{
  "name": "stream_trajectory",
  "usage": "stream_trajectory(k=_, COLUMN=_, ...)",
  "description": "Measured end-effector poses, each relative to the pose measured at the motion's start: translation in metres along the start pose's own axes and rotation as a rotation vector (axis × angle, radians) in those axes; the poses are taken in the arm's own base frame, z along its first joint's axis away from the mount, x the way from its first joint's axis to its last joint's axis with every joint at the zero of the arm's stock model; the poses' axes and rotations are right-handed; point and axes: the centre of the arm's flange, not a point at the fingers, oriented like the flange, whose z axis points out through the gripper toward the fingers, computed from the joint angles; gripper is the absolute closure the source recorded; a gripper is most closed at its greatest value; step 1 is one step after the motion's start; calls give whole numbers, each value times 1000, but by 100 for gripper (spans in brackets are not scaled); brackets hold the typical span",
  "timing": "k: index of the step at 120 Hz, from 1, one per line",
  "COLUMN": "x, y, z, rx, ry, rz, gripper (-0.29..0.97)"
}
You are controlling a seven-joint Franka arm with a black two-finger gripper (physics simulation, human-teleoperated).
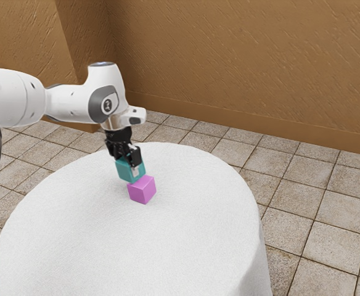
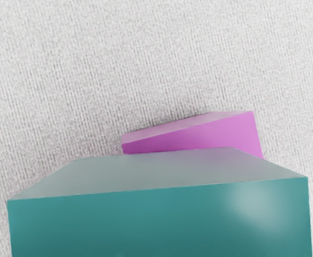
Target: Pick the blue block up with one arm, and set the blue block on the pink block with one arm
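Exterior view: the gripper (image 1: 130,165) pinches the blue block (image 1: 129,172) (teal, really) between both fingers. It's held just above the pink block (image 1: 142,189), toward the exterior view's left. Wrist view: blue block (image 2: 162,214) under the hand, pink block (image 2: 199,136) beyond it.

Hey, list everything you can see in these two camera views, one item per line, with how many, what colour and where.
blue block: one, teal-blue, held off the cloth, just to the exterior view's left of the pink block
pink block: one, pink, resting on the table
table: one, round, covered in white cloth, in the middle of the floor
floor: one, beige tiles, around the table
wall: one, brown, behind the table
arm: one, white, coming in from the exterior view's left
pincer: one, black, closed on the blue block from two sides
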Motion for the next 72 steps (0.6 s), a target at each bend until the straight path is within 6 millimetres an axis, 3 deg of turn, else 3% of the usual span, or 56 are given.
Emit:
stream_trajectory(k=42, x=3, y=15, z=1, rx=-37, ry=-8, rz=-30, gripper=36)
stream_trajectory(k=72, x=2, y=15, z=4, rx=-40, ry=-26, rz=-114, gripper=37)
